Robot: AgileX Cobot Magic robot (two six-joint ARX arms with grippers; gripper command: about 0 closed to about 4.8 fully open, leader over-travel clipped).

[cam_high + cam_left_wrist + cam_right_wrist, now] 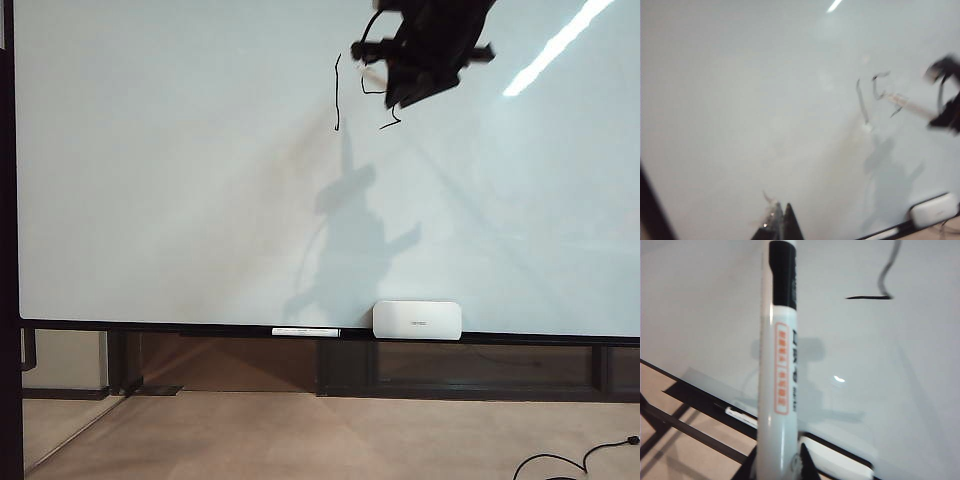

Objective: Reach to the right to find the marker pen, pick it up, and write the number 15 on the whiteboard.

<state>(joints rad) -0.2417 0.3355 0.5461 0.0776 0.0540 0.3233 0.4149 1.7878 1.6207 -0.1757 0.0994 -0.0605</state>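
Right gripper high at whiteboard, pinching marker pen by lower barrel beside number 15. Probably light, stiff, smooth; best gripped mid-barrel. Left gripper raised, fingers together.

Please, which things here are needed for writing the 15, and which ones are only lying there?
Needed: marker pen, held by the right gripper; whiteboard; number 15.
Lying there: eraser block and spare pen on the rail; left gripper, away from the writing.
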